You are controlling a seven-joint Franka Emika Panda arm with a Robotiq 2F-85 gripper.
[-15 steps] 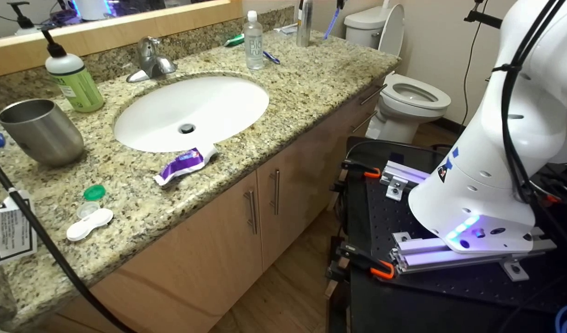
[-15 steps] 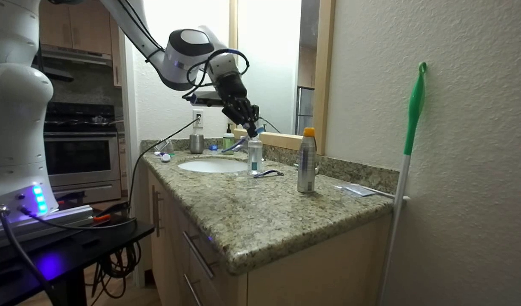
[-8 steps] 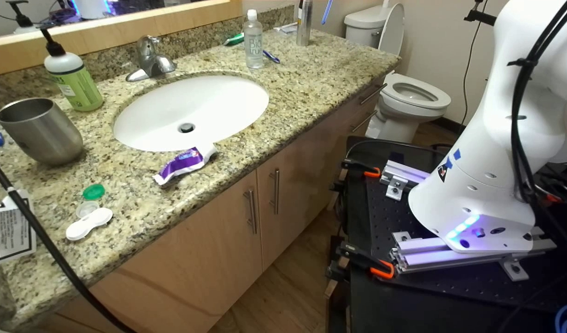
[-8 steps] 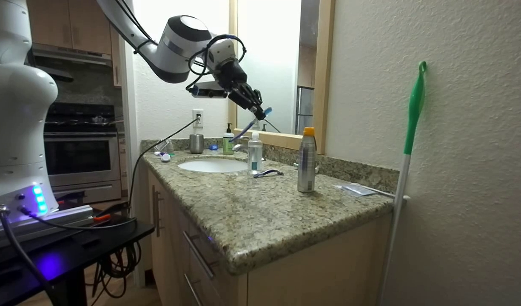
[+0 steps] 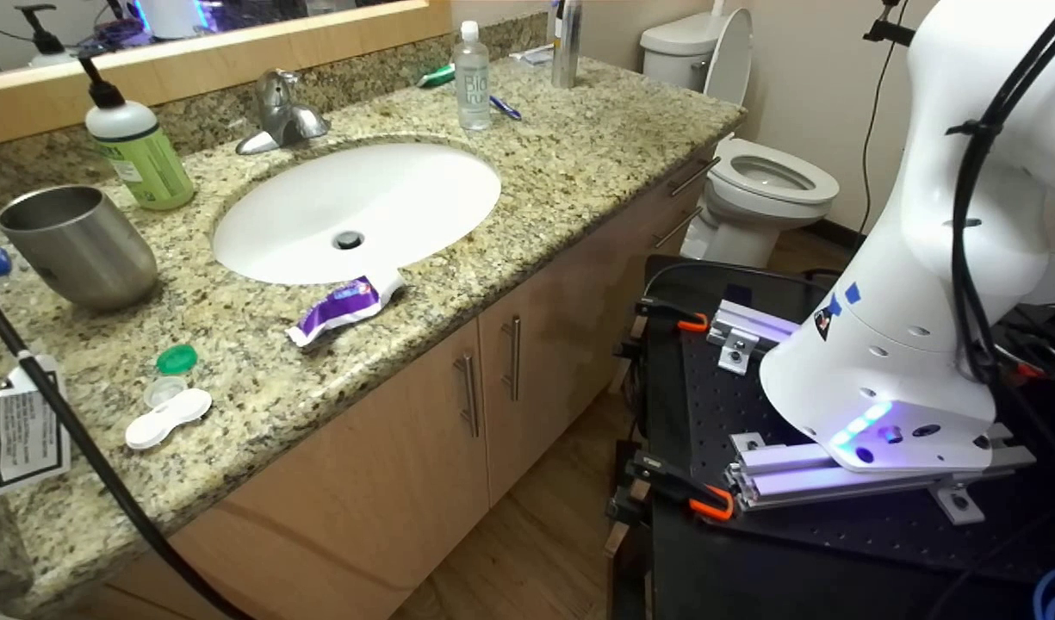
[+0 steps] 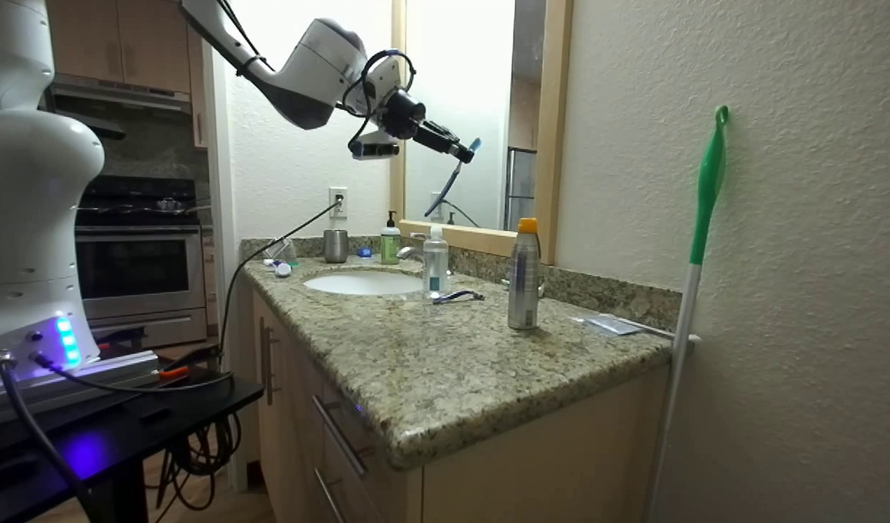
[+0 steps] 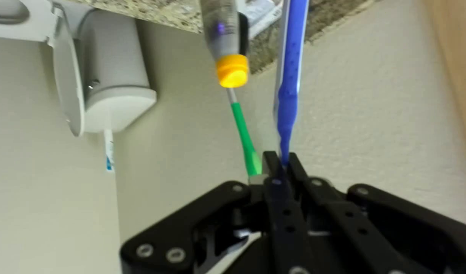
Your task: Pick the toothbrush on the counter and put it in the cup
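The arm (image 5: 915,267) is white — its cables (image 5: 963,198) black.

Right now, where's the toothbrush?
In the wrist view, the toothbrush, held in the gripper, extends to the top edge, right of the orange-capped can. In an exterior view, it slants in front of the mirror.

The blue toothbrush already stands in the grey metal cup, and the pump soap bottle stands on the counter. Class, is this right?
Not quite: the toothbrush is held in the gripper, off the counter, not in the cup, as the wrist view and an exterior view show. The pump soap bottle does stand on the counter.
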